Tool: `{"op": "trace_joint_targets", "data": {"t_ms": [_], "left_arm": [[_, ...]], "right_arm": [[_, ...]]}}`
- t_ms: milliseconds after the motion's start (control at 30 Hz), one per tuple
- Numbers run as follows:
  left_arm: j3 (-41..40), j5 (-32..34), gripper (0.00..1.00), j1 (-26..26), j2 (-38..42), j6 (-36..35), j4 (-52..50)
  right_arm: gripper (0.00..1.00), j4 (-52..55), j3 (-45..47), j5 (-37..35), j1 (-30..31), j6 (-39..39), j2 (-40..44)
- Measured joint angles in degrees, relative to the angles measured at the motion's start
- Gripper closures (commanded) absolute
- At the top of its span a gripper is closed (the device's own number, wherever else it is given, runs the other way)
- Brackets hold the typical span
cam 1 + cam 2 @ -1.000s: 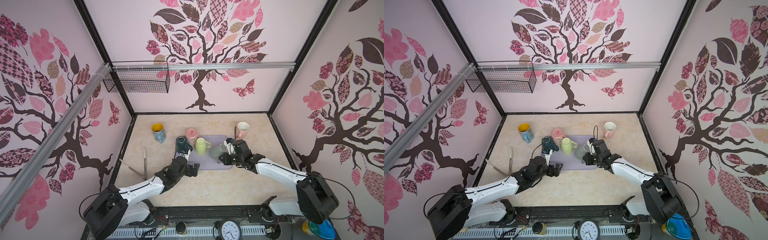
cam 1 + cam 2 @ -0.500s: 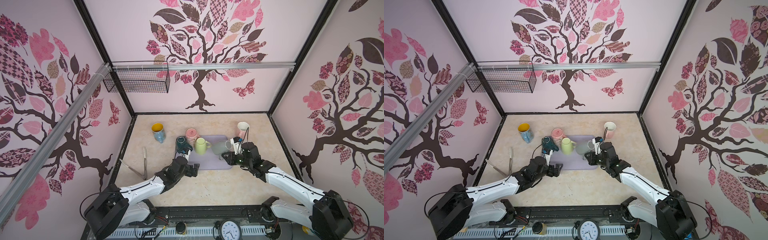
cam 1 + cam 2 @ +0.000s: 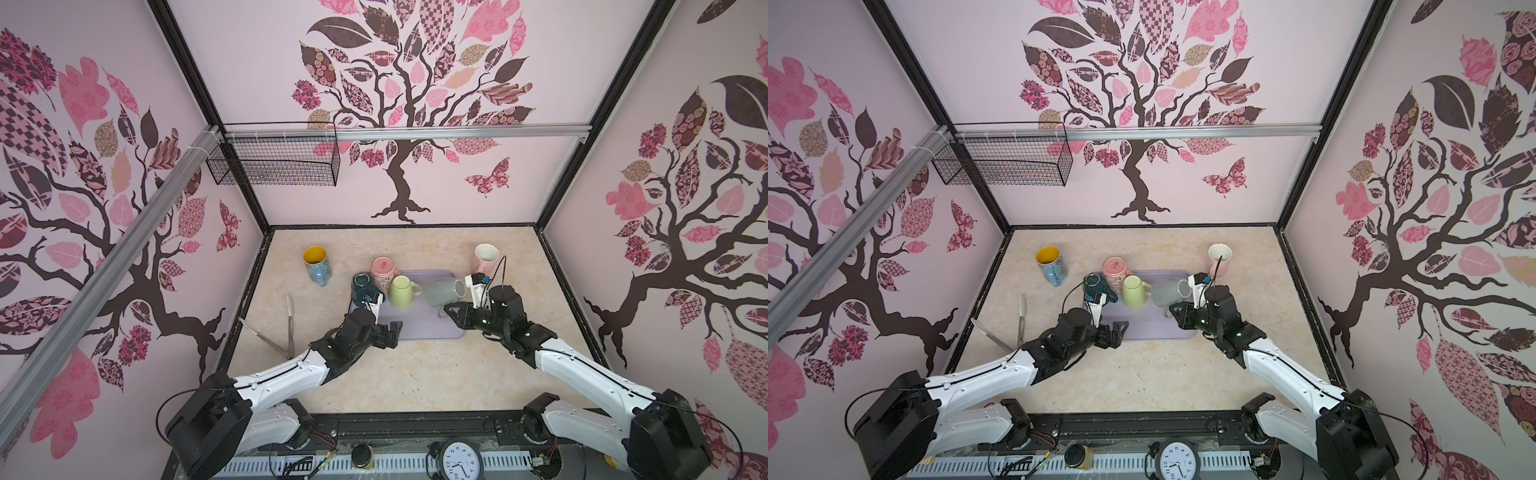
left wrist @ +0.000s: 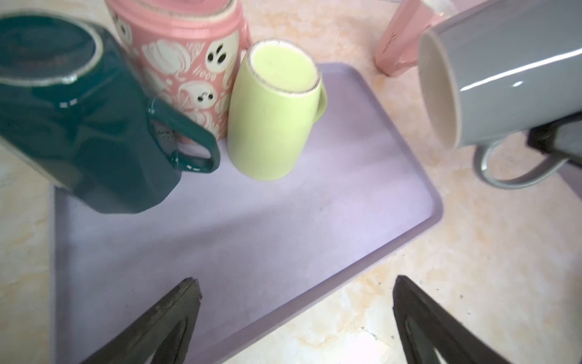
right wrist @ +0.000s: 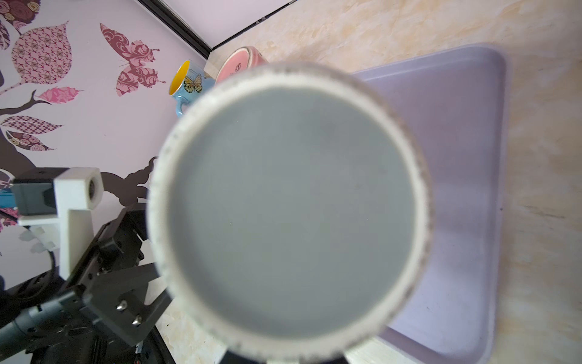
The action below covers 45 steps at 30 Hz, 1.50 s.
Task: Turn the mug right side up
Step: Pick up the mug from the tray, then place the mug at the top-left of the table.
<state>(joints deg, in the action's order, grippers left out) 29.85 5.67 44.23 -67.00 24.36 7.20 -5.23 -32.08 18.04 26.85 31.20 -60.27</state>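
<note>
Right hand [image 3: 449,309] pinches the grey mug [image 3: 444,291] by its handle. Mug is held on its side over the right end of the lilac tray [image 3: 415,326], mouth twd the green mug [image 3: 401,291], base twd the wrist cam. Step: mid-flip, approx halfway. Next prob needs more wrist roll till the mouth faces up, then a level set-down w/ room from neighbours. Left hand [image 3: 390,332] is spread wide and empty, low over the tray's near edge. Hard to see: finger contact on the handle. Mug base fills the right wrist view, and the left wrist view crops handle & finger.
</note>
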Motion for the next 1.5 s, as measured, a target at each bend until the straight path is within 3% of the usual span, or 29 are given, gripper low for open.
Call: {"op": "trace_joint_targets", "data": {"t_ms": [333, 833, 1500], "left_arm": [[5.4, -4.6, 0.02, 0.0, 5.5, 2.8, 0.0], [7.6, -16.2, 0.02, 0.0, 7.8, 7.6, 5.6], [7.6, -22.0, 0.06, 0.1, 2.5, 11.8, 10.5]], "right_arm": [[1.0, -0.5, 0.0, 0.6, 0.0, 2.3, 4.7], [1.0, -9.0, -0.5, 8.4, 0.0, 8.4, 4.4], [1.0, -22.1, 0.0, 14.1, 0.0, 14.1, 2.7]]}}
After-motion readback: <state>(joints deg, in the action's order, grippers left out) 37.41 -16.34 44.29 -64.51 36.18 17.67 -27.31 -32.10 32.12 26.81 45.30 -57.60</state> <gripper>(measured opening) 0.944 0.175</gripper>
